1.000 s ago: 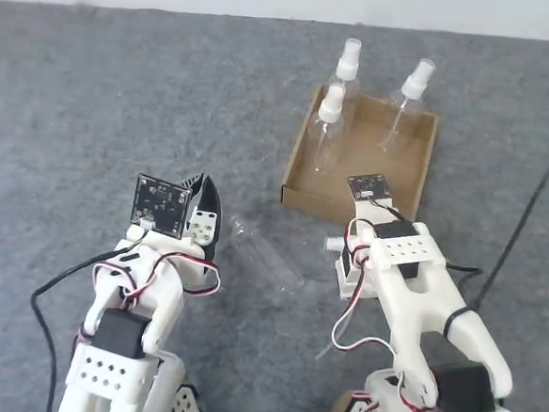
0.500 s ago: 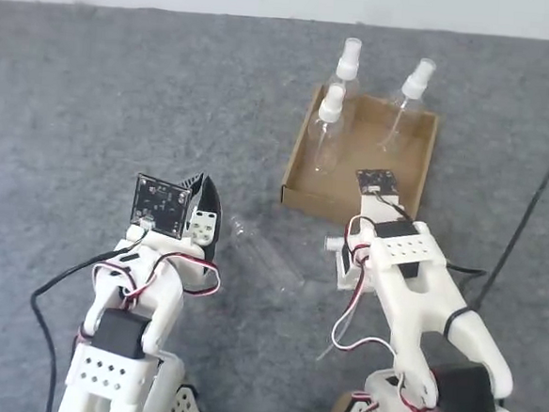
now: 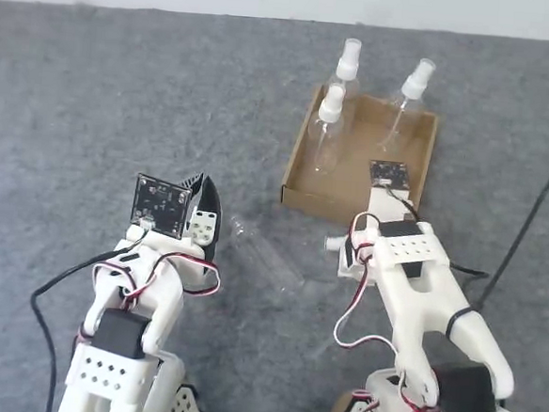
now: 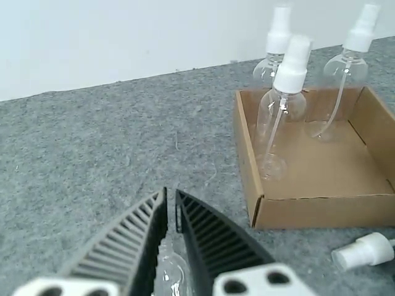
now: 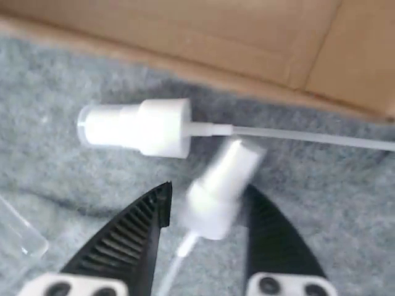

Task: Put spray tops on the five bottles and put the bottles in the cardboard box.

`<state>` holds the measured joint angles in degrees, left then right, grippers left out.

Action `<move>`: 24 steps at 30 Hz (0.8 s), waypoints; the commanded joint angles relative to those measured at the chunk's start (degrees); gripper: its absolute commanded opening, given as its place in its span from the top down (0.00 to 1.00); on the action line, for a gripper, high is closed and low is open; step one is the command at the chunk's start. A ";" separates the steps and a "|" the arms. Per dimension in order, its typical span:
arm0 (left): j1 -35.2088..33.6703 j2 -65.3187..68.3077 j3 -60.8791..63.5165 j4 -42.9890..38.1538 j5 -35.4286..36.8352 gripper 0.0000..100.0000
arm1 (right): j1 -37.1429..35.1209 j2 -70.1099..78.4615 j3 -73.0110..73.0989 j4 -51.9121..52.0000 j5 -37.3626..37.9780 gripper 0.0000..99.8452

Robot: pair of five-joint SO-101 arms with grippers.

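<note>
Spray top betw R jaws, spread | L jaws closed, by bottle

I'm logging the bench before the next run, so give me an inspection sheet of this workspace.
Surface: grey felt, no spills seen.
Job's things: cardboard box with three capped bottles at it; uncapped bottle lying between the arms; loose spray top lying on the felt by the box.
Clutter: none seen.
Grippers: left gripper shut and empty, by the uncapped bottle; right gripper open, with a second spray top between its fingers.
Cables: black cable by the left arm; red and white wires on the right arm.
Surroundings: white wall.
</note>
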<state>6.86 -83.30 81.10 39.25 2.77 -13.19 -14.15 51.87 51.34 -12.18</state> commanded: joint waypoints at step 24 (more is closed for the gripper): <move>0.00 0.18 -0.57 -0.09 0.26 0.99 | -3.38 -15.25 -0.26 12.35 12.13 0.92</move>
<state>6.86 -83.30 81.10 39.25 2.77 -13.19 -22.51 52.75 60.92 -0.92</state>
